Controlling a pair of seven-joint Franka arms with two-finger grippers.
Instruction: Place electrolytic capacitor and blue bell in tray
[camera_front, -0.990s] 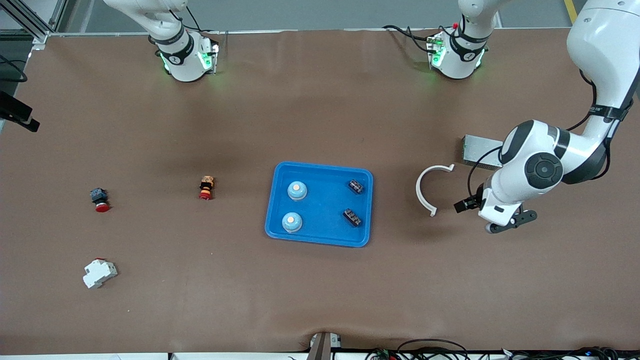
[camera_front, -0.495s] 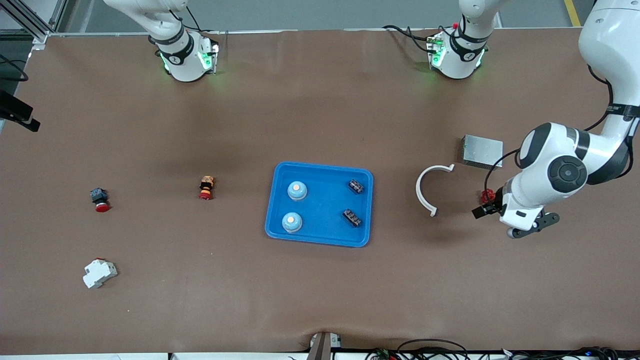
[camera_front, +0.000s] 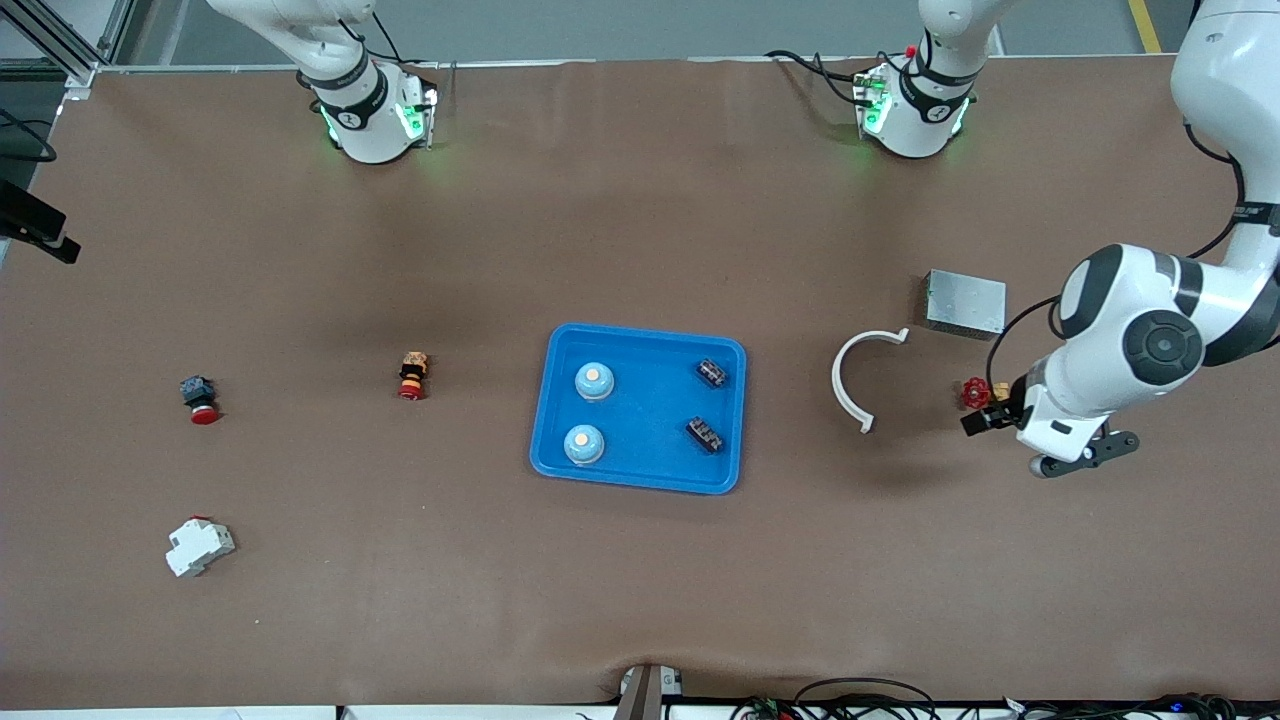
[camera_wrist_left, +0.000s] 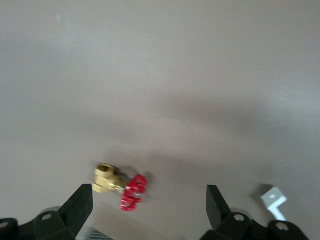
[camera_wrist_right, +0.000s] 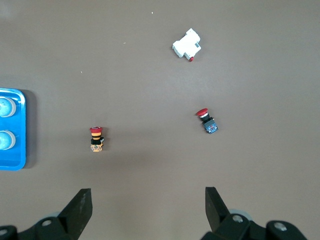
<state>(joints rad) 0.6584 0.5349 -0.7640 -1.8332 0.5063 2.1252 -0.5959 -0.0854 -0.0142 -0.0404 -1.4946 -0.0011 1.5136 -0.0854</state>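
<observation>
The blue tray (camera_front: 650, 410) lies mid-table, and its end also shows in the right wrist view (camera_wrist_right: 12, 165). Two blue bells (camera_front: 594, 380) (camera_front: 583, 444) stand in it on the side toward the right arm's end. Two small dark electrolytic capacitors (camera_front: 711, 373) (camera_front: 705, 435) lie on the side toward the left arm's end. My left gripper (camera_front: 1085, 452) (camera_wrist_left: 150, 210) hangs open and empty over the table near the left arm's end, well away from the tray. High over the table, my right gripper (camera_wrist_right: 148, 210) is open and empty; the front view shows only its fingers, at the left edge.
A brass valve with a red handle (camera_front: 975, 392) (camera_wrist_left: 122, 187) lies under the left gripper, beside a white curved piece (camera_front: 862, 375) and a grey metal box (camera_front: 965, 304). Toward the right arm's end lie an orange-and-red button (camera_front: 411, 375), a red button on a blue base (camera_front: 199, 398) and a white breaker (camera_front: 199, 546).
The left arm has swung away from the tray toward its own end of the table, uncovering the grey box and the red-handled valve. Nothing in the tray has moved.
</observation>
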